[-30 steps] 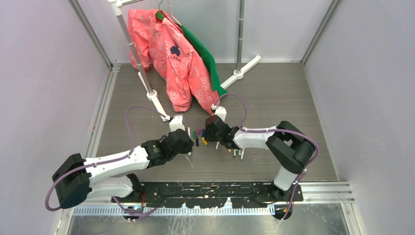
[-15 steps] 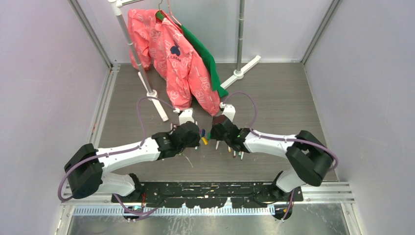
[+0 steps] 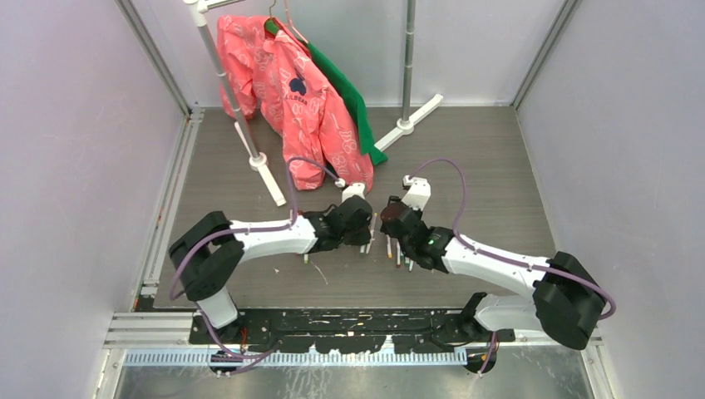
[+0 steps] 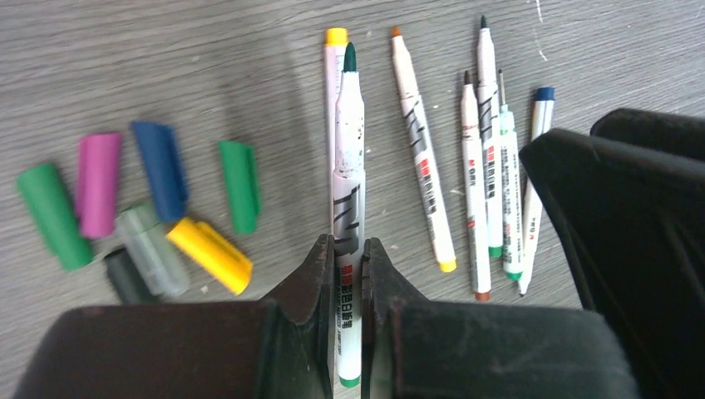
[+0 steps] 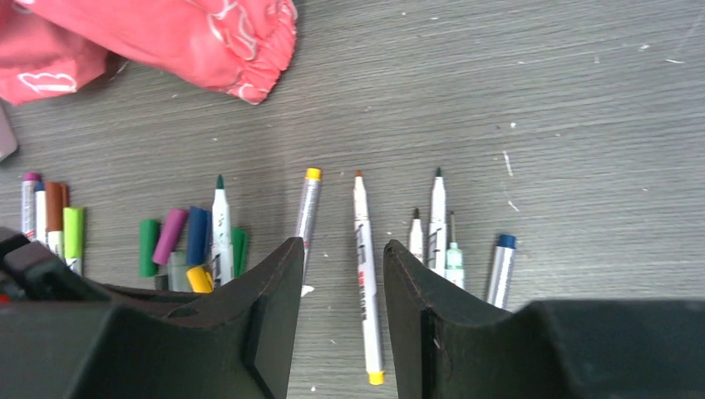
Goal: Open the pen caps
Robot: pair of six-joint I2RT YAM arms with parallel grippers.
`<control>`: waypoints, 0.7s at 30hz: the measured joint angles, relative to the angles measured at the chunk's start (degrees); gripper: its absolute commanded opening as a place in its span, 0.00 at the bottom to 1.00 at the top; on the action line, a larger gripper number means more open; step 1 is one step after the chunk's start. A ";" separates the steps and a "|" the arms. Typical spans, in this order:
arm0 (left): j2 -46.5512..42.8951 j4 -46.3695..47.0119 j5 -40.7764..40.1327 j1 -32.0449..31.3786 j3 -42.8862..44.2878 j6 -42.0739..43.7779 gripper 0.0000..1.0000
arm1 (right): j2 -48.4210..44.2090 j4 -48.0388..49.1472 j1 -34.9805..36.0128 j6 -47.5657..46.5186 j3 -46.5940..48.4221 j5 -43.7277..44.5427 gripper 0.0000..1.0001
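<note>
Left gripper (image 4: 349, 274) clenched on an uncapped green pen (image 4: 348, 166); right gripper (image 5: 342, 283) spread, holding nothing

Top view: both wrists meet mid-table near a pink jacket (image 3: 308, 108). Left wrist: loose pen caps (image 4: 162, 170) — green, magenta, blue, yellow — lie clustered on the table (image 4: 166, 58) left of the held pen, other pens (image 4: 470, 191) rowed to its right. Right wrist: an orange-tipped pen (image 5: 366, 274) lies under the gap between the parted jaws.

7 loose short plastic pen caps lie flat, clustered on grey tabletop (image 4: 166, 66): dark green cap (image 4: 50, 214), magenta cap (image 4: 98, 184), blue cap (image 4: 162, 170), second green cap (image 4: 239, 184), yellow cap (image 4: 209, 254), translucent grey cap (image 4: 151, 249), black cap (image 4: 125, 278). Last 3 touch. At least 6 more sit fitted on white pen barrels (image 5: 308, 212): yellow fitted cap (image 4: 336, 36), 2 blue fitted caps, purple fitted cap, brown fitted cap, lime green fitted cap.
</note>
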 measured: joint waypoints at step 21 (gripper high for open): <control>12.02 1.92 5.84 0.11 9.03 -2.40 0.16 | -7.15 -3.85 -0.20 0.35 -2.89 4.55 0.47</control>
